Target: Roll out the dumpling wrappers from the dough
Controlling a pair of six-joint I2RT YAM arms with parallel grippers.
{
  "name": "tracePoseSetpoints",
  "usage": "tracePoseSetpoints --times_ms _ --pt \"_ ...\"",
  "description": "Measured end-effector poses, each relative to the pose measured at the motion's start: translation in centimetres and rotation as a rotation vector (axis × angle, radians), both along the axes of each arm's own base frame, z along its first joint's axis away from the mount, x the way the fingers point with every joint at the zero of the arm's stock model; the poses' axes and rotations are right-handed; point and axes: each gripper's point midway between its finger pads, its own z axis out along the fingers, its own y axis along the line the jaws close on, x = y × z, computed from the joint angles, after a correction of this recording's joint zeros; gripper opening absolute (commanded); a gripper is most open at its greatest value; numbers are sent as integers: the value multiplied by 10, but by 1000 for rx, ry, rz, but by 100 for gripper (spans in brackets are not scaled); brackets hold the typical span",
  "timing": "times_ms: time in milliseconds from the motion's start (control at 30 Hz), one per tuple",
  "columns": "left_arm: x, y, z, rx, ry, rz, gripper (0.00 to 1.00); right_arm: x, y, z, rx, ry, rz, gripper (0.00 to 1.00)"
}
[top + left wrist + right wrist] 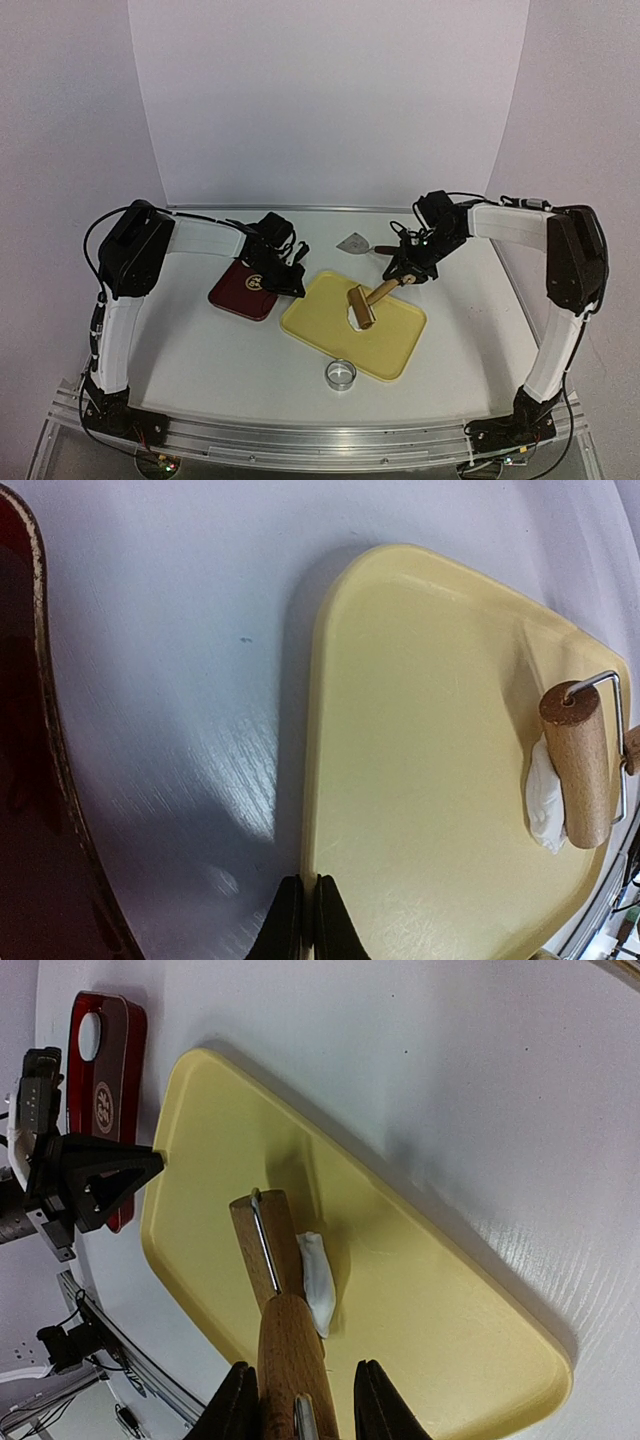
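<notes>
One lump of dough (351, 318) lies at the middle of the yellow tray (400, 345), partly flattened, with the wooden roller (360, 306) lying across its right side. In the right wrist view the white mass bulges out just right of the drum. No wrappers show yet, so I judge the rolling to be at an early stage.

At the bottom of the right wrist view, the right gripper (300, 1400) is clenched on the roller's wooden handle. The left gripper (303, 920) is closed on the tray's left rim.

The dough looks soft, light and likely tacky. It should squash easily, tear if pinched and may cling to the drum, so it is best worked through the roller handle, not grasped directly. The tray looks smooth and could slide under a push.

The cutter (341, 374) stands below the tray, and a red board (240, 292) lies to its left.
</notes>
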Motion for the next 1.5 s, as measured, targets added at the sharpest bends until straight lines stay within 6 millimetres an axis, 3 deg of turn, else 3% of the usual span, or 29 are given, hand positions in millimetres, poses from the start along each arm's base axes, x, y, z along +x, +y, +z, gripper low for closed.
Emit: tracePoseSetpoints --times_ms 700,933,1000,1200,1333,1500 --pt "1 0 1 3 0 2 0 -1 22 -4 13 -20 43 0" --pt "0 -4 2 3 5 1 0 -10 62 -21 77 6 86 0" --pt "0 -4 1 4 6 1 0 -11 65 -20 79 6 84 0" --pt "0 -4 2 4 5 2 0 -11 66 -5 92 -28 105 0" --pt "1 -6 2 4 6 -1 0 -21 62 5 82 -40 182 0" --pt "3 -12 2 -3 4 1 13 -41 61 19 105 15 257 0"
